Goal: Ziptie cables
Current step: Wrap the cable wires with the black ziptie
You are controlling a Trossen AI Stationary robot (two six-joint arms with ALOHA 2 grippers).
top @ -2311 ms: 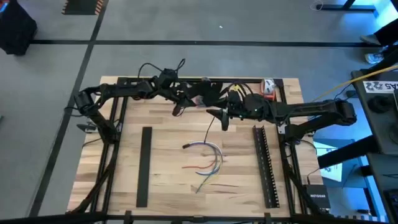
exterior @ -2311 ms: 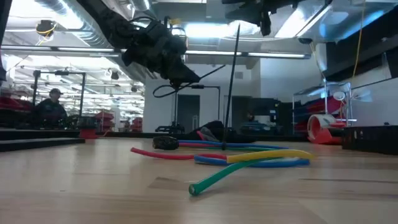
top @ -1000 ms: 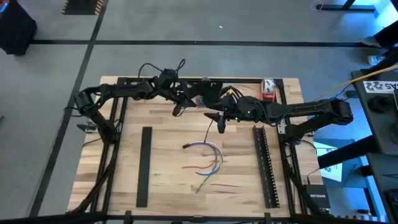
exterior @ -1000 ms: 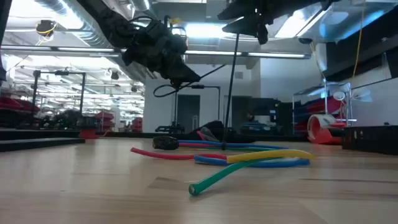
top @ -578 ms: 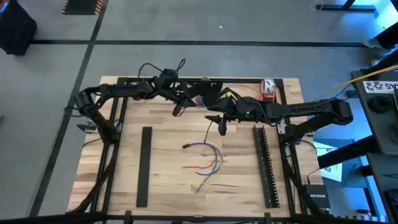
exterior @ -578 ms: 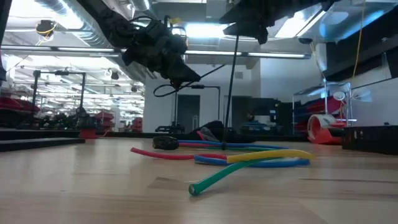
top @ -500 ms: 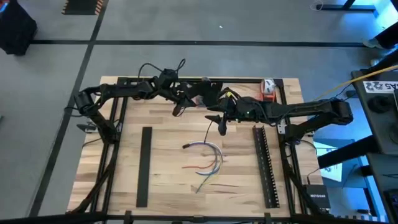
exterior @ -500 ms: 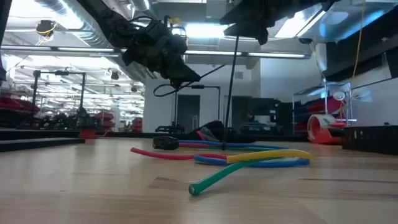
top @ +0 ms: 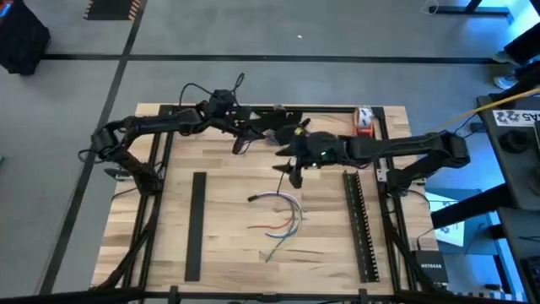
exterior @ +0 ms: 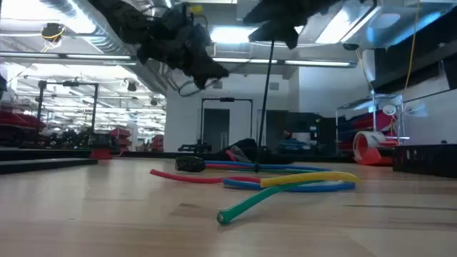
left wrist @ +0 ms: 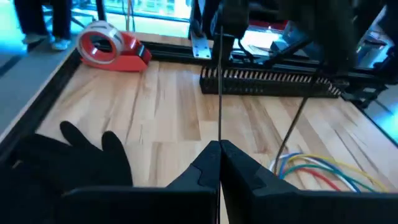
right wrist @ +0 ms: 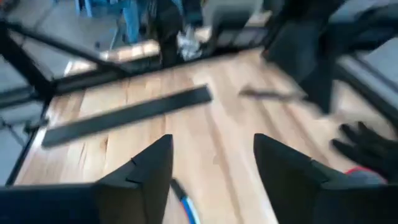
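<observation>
Tabletop of pale wood carried the cables loose at centre. Left end effector was closed on a thin strip; right end effector hung open above.

We cannot follow the thin curved coloured cables whole: the left wrist view cuts them at its edge, and in the right wrist view only a blurred blue-and-white end shows between the dark fingers. In the low view both arms' upper parts run off the top.
</observation>
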